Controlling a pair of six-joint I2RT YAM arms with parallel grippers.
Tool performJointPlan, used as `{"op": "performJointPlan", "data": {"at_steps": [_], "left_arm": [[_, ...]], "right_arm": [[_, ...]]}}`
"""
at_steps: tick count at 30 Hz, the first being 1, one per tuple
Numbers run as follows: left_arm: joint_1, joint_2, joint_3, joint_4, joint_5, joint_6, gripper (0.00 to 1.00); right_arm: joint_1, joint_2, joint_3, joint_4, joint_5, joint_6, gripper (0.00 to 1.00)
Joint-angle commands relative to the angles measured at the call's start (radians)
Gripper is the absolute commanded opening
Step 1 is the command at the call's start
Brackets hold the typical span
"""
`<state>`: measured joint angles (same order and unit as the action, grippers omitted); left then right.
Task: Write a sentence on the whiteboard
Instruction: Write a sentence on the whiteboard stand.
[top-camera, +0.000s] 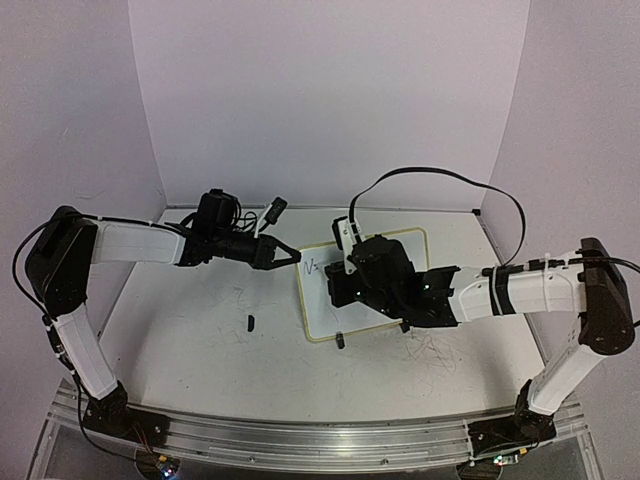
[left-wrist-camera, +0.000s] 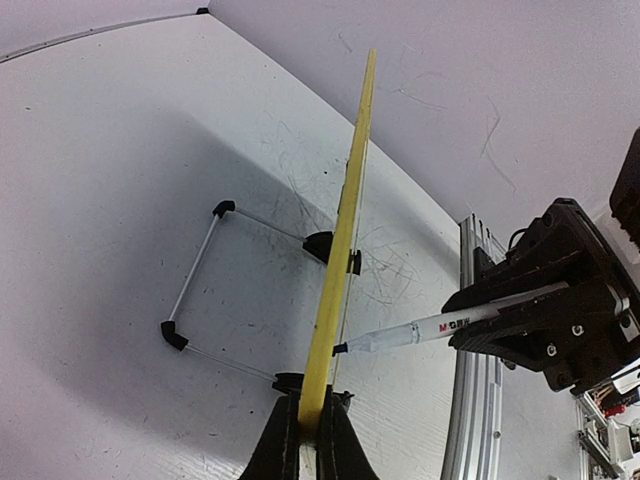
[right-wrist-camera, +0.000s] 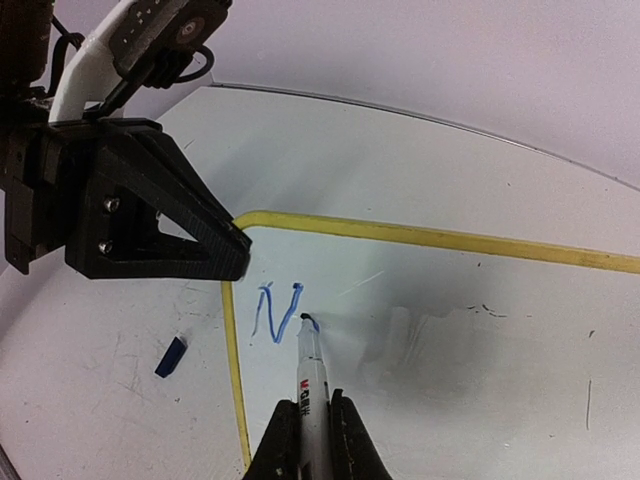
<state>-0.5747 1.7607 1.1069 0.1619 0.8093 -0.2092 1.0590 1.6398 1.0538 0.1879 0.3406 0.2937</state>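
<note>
Progress is slight: of the sentence (right-wrist-camera: 277, 312), only a thin blue capital "N" shows, near the corner of the small glossy whiteboard with the yellowish rounded frame (right-wrist-camera: 450, 300). That board sits between the two arms on the scuffed white counter (top-camera: 190, 340), raised on a thin wire stand with black ends (left-wrist-camera: 195, 290). Left pincer (left-wrist-camera: 312, 420) is clamped on the board's frame at its left edge, apparently to steady it. Right pincer (right-wrist-camera: 312, 425) grips a white marker with a blue tip (right-wrist-camera: 311, 375) — the nib touches the board just right of the "N", so the next letter looks to be the step in hand. Nearly all the writing is left to do. A small blue cap-like piece (right-wrist-camera: 171, 356) lies on the counter, just left of the board.
</note>
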Motion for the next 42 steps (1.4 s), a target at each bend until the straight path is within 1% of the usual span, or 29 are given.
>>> {"op": "performJointPlan", "data": {"at_steps": [1, 13, 42], "left_arm": [[0.003, 0.0, 0.017, -0.068, -0.022, 0.009, 0.0], [0.003, 0.002, 0.016, -0.068, -0.019, 0.007, 0.0], [0.002, 0.003, 0.018, -0.068, -0.016, 0.004, 0.0]], "right_arm": [[-0.008, 0.003, -0.001, 0.013, -0.011, 0.022, 0.0], [-0.008, -0.005, -0.036, 0.008, -0.018, 0.044, 0.0], [-0.008, -0.032, -0.046, -0.041, 0.046, 0.033, 0.0]]}}
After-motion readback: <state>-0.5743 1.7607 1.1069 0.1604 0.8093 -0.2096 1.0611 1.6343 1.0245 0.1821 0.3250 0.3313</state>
